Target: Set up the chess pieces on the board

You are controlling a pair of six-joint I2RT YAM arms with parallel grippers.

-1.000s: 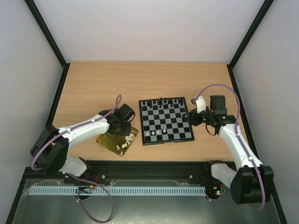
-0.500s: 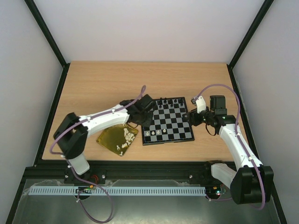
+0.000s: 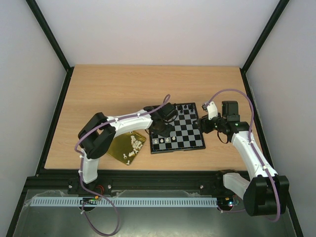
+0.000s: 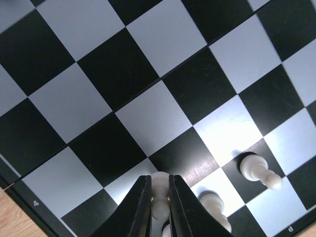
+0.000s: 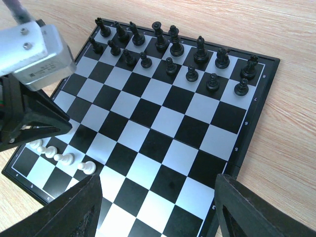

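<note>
One white chess piece (image 4: 159, 210) tight between fingers (image 4: 139, 207) of the left hand (image 4: 159, 179)

High above and behind the arm bases (image 3: 88, 174), we look down and forward over the table (image 3: 98, 89), the whole board (image 3: 183, 129) small and distant; on the left wrist we hover very near the board, facing straight down past the left gripper (image 4: 160, 180) at the frame's foot, white chess pieces (image 4: 256, 170) just right of its tips; on the right wrist we sit farther off, looking slantwise across the entire board beyond the right gripper (image 5: 158, 180); every view shares those white pieces' corner of the board.
</note>
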